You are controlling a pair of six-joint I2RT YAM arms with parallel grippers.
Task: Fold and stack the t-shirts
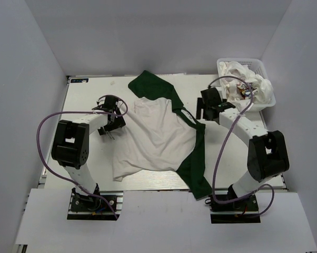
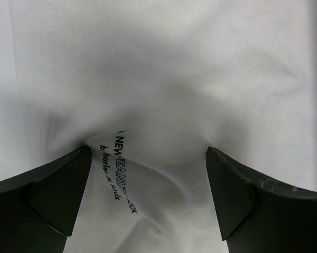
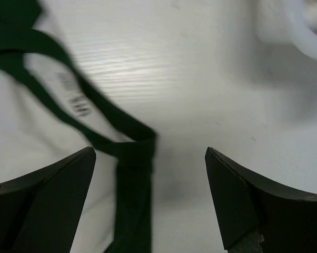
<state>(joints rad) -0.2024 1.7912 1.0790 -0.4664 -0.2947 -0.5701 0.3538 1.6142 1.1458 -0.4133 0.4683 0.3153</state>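
A white t-shirt (image 1: 158,137) with dark green sleeves lies spread out in the middle of the table, slightly rumpled. One sleeve (image 1: 153,84) points to the back, the other (image 1: 198,168) hangs toward the front edge. My left gripper (image 1: 112,128) is at the shirt's left edge. In the left wrist view the left gripper (image 2: 148,153) stands open over white cloth (image 2: 164,79) that puckers between the fingers, beside black printed text (image 2: 119,174). My right gripper (image 1: 203,112) is at the collar. The right gripper (image 3: 150,153) is open over the green neckband (image 3: 132,153), holding nothing.
A white lattice basket (image 1: 266,97) at the back right corner holds several more crumpled white t-shirts (image 1: 243,79). Its blurred rim (image 3: 300,31) shows at the top right of the right wrist view. Grey walls enclose the table (image 1: 90,95) on three sides.
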